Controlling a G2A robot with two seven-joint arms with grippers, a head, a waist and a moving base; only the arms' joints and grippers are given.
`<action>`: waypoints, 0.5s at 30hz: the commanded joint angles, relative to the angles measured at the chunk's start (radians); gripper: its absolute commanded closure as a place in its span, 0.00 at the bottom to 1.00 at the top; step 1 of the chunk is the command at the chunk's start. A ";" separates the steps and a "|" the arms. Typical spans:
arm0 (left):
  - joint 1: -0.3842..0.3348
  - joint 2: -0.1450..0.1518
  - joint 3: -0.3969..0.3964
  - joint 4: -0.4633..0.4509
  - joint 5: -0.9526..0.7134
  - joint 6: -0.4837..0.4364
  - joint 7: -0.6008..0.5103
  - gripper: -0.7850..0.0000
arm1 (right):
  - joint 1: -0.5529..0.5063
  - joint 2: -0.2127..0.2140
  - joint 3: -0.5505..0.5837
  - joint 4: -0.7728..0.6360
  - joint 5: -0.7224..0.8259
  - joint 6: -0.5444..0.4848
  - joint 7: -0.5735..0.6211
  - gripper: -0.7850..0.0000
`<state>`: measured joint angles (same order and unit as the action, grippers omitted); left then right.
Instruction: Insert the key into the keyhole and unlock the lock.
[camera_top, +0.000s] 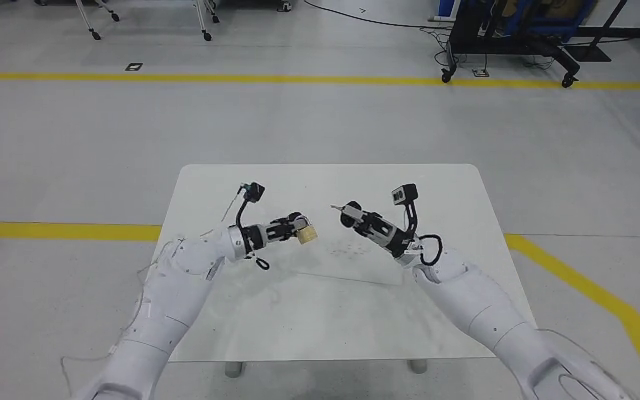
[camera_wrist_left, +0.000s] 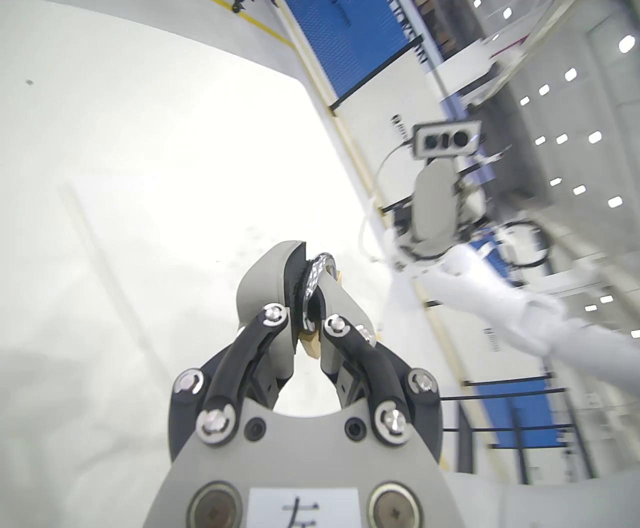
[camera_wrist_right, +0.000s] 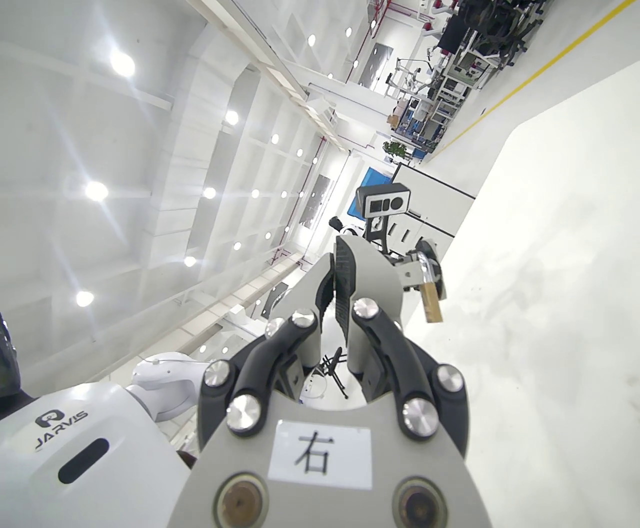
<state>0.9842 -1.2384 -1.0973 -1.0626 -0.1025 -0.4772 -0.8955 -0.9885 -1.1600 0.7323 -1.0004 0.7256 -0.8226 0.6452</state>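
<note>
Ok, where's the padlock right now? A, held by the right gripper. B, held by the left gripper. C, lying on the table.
B: the left gripper is shut on the brass padlock, holding it off the table, across from the right gripper.

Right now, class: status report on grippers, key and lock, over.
Left gripper shut on lock, held off the table. Right gripper shut on key, tip toward lock, apart. Nothing between them.
</note>
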 joint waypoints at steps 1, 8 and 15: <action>-0.046 -0.014 0.021 0.081 -0.179 0.026 -0.079 1.00 | 0.002 -0.014 -0.008 0.023 0.027 -0.027 0.010 1.00; -0.172 -0.071 0.098 0.305 -0.445 0.127 -0.266 1.00 | 0.027 -0.053 -0.010 0.091 0.065 -0.122 0.015 1.00; -0.291 -0.122 0.164 0.484 -0.518 0.173 -0.415 1.00 | 0.051 -0.077 -0.008 0.106 0.000 -0.117 -0.019 1.00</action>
<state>0.7081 -1.3571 -0.9403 -0.5965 -0.6427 -0.2566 -1.3059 -0.9394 -1.2364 0.7216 -0.8956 0.7342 -0.9477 0.6263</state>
